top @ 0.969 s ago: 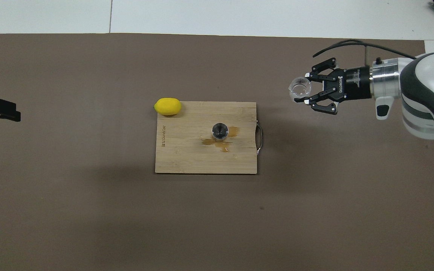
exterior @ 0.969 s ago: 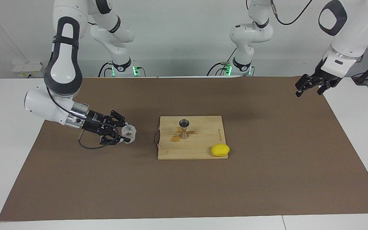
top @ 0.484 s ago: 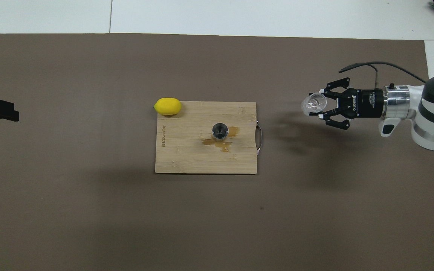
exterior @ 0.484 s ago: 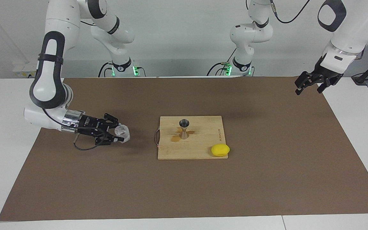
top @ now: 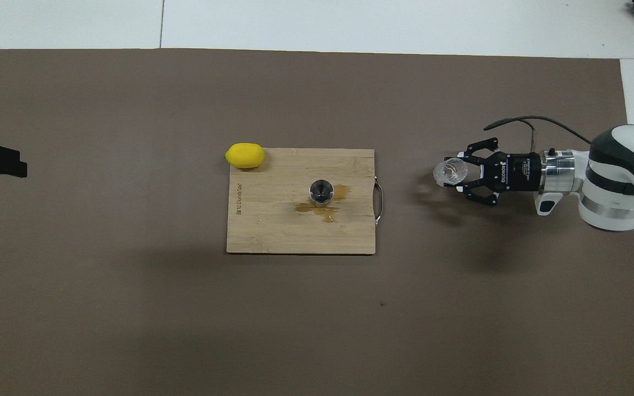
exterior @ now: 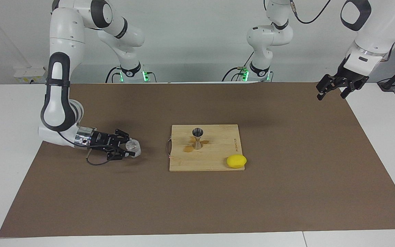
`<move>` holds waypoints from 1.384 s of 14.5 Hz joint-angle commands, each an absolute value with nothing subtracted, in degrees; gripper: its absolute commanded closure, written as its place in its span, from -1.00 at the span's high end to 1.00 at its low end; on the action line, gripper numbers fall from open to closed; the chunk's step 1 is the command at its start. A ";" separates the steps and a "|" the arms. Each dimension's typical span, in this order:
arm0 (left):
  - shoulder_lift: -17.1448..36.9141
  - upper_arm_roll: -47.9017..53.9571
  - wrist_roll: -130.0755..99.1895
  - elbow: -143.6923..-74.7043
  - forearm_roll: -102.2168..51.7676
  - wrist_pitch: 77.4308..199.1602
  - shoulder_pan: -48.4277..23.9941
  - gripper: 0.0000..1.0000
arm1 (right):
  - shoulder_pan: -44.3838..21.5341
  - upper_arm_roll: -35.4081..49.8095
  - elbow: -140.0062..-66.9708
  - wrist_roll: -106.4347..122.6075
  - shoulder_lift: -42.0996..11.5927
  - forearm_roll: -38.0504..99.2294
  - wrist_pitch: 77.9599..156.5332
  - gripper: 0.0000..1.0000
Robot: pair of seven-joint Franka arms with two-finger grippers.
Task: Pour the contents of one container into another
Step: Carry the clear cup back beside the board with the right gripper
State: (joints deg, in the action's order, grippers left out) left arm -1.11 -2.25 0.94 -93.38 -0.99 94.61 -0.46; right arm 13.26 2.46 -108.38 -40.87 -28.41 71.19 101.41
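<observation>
The clear glass cup (exterior: 133, 147) is held in my right gripper (exterior: 129, 149), which is shut on it, very low over the brown mat beside the board's handle end. I cannot tell whether the cup touches the mat. The cup (top: 450, 171) and the right gripper (top: 458, 174) also show in the overhead view. The silver jigger (exterior: 197, 138) stands upright on the wooden cutting board (exterior: 214, 161), apart from the cup; it also shows in the overhead view (top: 321, 191). My left gripper (exterior: 333, 90) waits open and empty, raised over the mat's edge at the left arm's end.
A yellow lemon (exterior: 236, 161) lies at the board's corner, farther from the robots than the jigger. A brown wet stain (top: 340, 191) marks the board (top: 273, 220) beside the jigger. A wire handle (top: 379, 204) sticks out of the board toward the cup.
My right gripper has come down with the cup, drawn toward the robots and away from the board. The left gripper has barely moved.
</observation>
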 commanded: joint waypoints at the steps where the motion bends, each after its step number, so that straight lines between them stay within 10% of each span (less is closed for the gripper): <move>1: -1.67 -2.37 0.53 -93.43 -0.09 94.13 -0.88 1.00 | 14.76 3.08 -111.70 -37.71 -27.16 72.95 103.79 -1.00; 20: -1.84 -2.11 0.35 -93.34 0.09 93.96 -0.88 1.00 | 16.79 3.16 -111.89 -31.99 -30.59 69.52 100.63 -1.00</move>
State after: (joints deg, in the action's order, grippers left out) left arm -1.11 -2.01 0.94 -93.38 -0.99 94.59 -0.47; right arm 16.14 2.70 -112.08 -33.00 -30.48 70.52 101.33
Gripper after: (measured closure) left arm 0.000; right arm 0.493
